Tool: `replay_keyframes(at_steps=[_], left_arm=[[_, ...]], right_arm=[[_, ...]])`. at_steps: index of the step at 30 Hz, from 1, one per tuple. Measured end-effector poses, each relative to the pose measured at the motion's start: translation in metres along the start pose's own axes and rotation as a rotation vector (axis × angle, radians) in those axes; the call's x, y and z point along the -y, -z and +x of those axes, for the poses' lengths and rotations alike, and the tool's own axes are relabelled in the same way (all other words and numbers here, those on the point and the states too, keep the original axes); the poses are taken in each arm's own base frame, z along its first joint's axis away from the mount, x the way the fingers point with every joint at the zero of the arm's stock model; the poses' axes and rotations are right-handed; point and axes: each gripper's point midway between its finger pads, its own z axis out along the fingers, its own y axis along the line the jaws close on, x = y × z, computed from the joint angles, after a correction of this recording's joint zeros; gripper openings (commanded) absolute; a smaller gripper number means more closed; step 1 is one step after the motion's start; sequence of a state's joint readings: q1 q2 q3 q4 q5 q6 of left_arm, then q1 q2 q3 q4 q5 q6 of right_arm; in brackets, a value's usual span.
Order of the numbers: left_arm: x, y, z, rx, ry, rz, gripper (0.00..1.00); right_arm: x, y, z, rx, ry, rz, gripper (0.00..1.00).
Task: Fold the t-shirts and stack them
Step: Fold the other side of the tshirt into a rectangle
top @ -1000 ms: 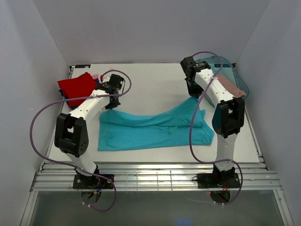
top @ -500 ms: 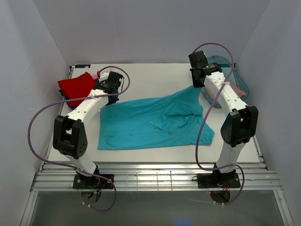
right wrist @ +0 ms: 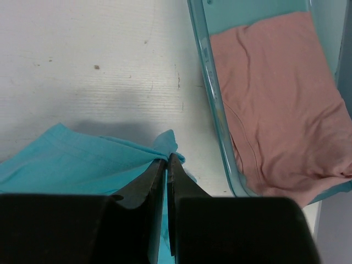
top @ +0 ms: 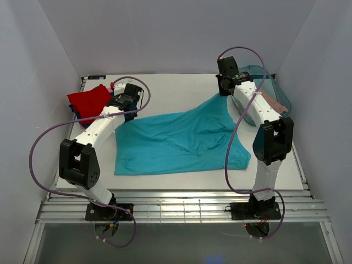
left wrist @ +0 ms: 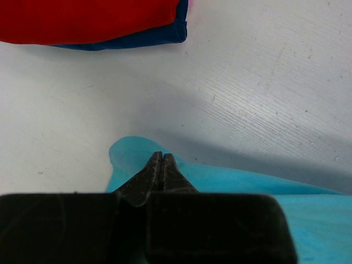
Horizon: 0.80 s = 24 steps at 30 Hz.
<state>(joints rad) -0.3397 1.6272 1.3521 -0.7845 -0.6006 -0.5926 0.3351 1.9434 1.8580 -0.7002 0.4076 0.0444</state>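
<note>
A large teal t-shirt lies spread across the middle of the table, its far edge lifted at both ends. My left gripper is shut on the far left corner of the teal t-shirt, fingertips pressed together on the cloth. My right gripper is shut on the far right corner, a bunched fold of the teal t-shirt pinched at its tip. A folded red t-shirt lies on a dark blue one at the back left. A dusty-pink t-shirt lies in the tub.
A translucent teal plastic tub stands at the back right, its rim just right of my right gripper. White walls close in the table on the left, back and right. The table's near edge runs along metal rails.
My right gripper has pulled the teal t-shirt's far edge toward the back of the table. The shirt has opened from a narrow band into a wider sheet. Both grips stay shut.
</note>
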Motion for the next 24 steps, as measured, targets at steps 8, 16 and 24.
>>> replay_keyframes(at_steps=[8,16,24], left_arm=[[-0.002,-0.001,0.001,0.001,0.000,-0.008,0.00],[-0.004,-0.002,0.002,0.002,-0.004,-0.018,0.00],[-0.006,-0.005,0.006,-0.006,-0.009,-0.027,0.00]], right_arm=[[-0.011,-0.006,-0.016,0.057,-0.019,-0.049,0.08],[-0.022,-0.015,-0.033,0.101,-0.032,-0.092,0.08],[-0.025,-0.016,-0.038,0.117,-0.036,-0.102,0.08]])
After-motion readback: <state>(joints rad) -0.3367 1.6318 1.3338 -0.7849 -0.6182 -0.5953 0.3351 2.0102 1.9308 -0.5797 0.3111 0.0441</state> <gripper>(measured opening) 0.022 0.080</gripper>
